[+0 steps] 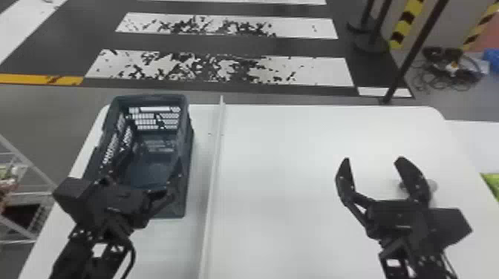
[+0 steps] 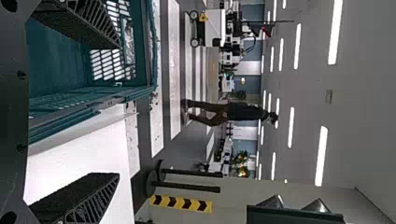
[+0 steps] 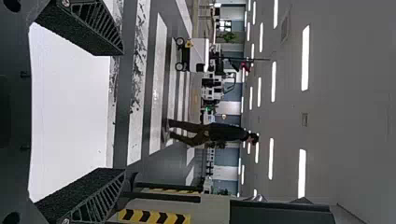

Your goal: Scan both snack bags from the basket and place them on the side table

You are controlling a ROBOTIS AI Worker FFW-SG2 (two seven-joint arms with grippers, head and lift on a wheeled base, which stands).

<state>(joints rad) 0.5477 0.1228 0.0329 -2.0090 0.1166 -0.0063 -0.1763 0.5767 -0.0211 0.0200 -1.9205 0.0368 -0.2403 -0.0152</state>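
Observation:
In the head view, my left gripper is over the near part of the dark blue-green basket, its fingers apart. The basket's bare floor shows between its slotted walls, and the gripper and arm cover its near left part. My right gripper stands open above the right half of the white table, holding nothing. In the left wrist view, the left gripper has its fingers wide apart, with the basket beyond them. The right wrist view has the right gripper open over the white tabletop.
The white table carries a thin raised strip right of the basket. A small round object sits behind the right gripper's finger. At the right edge are another white surface and something green. A wire rack stands left.

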